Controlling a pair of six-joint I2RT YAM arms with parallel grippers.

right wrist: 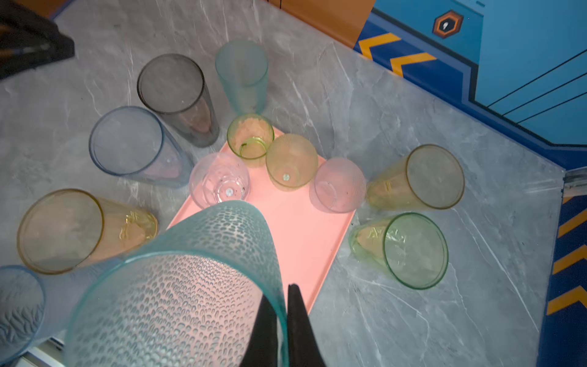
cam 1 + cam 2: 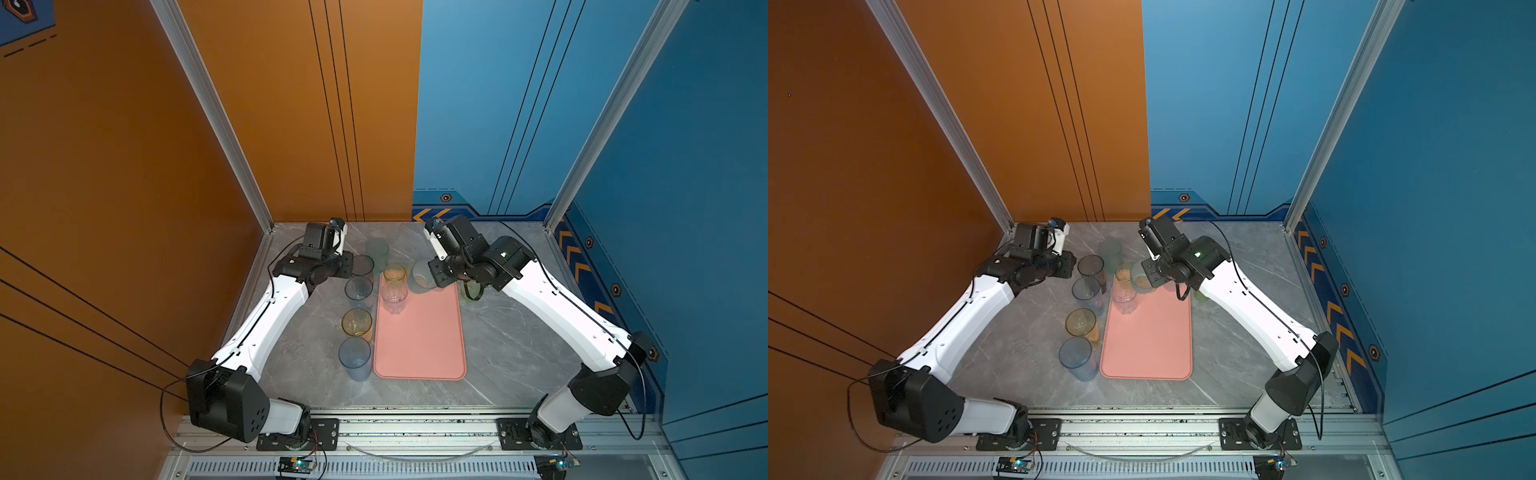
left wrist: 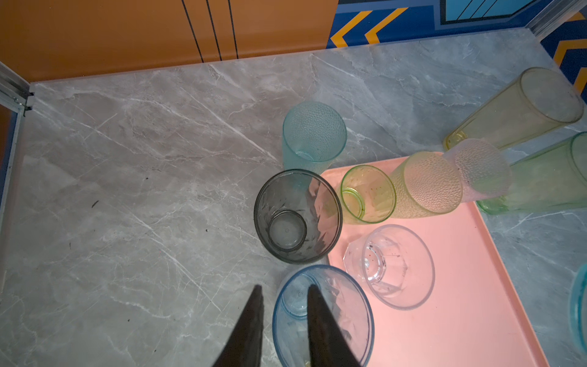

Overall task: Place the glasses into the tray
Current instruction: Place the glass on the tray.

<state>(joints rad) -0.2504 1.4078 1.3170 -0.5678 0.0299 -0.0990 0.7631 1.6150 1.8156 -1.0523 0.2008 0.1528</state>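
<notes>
The glasses are seen as translucent tumblers in many tints. The tray (image 2: 419, 349) is a flat salmon-pink rectangle with rounded corners and a low rim. Four short tumblers are stood at its far end: a green tumbler (image 1: 251, 136), a dimpled yellow tumbler (image 1: 291, 162), a pinkish tumbler (image 1: 338, 184) and a clear tumbler (image 1: 219, 179).

The rim of a dimpled teal tumbler (image 1: 190, 270) is pinched between the closed fingers of the right gripper (image 1: 279, 290), and this tumbler is held tilted above the tray. The left gripper (image 3: 285, 287) is shown partly apart, with nothing clamped. One finger is seen over the mouth of a pale blue tumbler (image 3: 349, 302), the other outside its rim.

A grey tumbler (image 3: 298, 216) is stood just beyond the pale blue tumbler, on the table (image 3: 143, 159) beside the tray.
</notes>
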